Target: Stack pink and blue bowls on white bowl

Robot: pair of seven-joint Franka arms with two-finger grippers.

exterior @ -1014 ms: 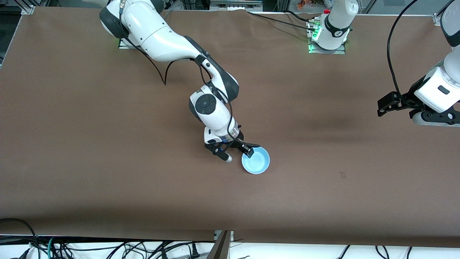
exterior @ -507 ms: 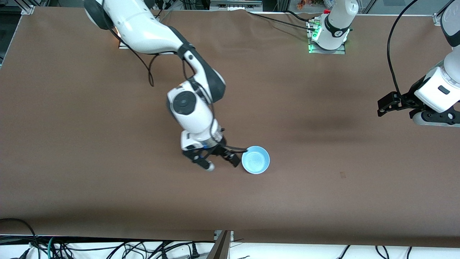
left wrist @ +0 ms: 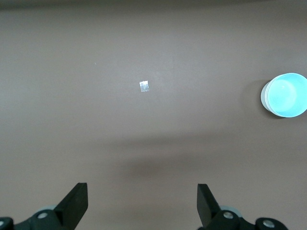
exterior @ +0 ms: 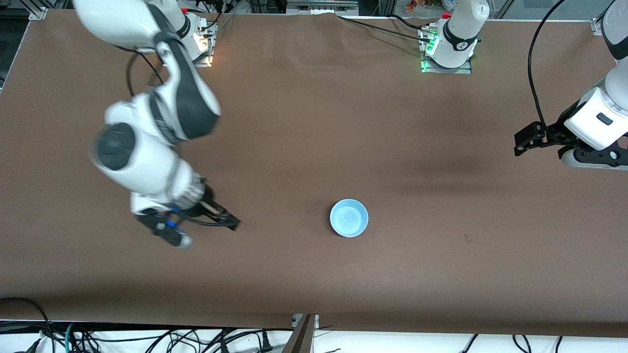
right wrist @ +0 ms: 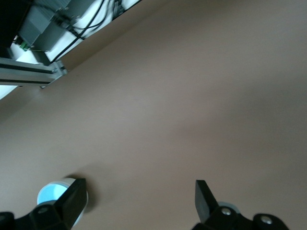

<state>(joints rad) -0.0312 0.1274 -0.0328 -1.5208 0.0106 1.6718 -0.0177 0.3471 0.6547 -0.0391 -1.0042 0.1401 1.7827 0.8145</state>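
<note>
A light blue bowl (exterior: 349, 218) sits upright in the middle of the brown table (exterior: 314, 122), with nothing touching it. In the left wrist view the blue bowl (left wrist: 286, 95) shows a pale whitish wall under its rim. I cannot tell whether that wall belongs to the white bowl. The pink bowl is hidden or out of view. My right gripper (exterior: 206, 232) hangs open and empty over bare table, well away from the bowl, toward the right arm's end. Its wrist view catches the blue bowl (right wrist: 52, 192) beside one finger (right wrist: 74, 199). My left gripper (exterior: 524, 142) waits open over the left arm's end of the table.
A small pale mark (left wrist: 144, 86) lies on the tablecloth between the left gripper and the bowl. Cables and an aluminium frame (exterior: 304, 333) run along the table edge nearest the front camera. The two arm bases (exterior: 449, 49) stand at the edge farthest from that camera.
The right gripper opened, let go of the blue bowl's rim and swung away toward the right arm's end of the table. The bowl stayed put. The left arm barely moved.
</note>
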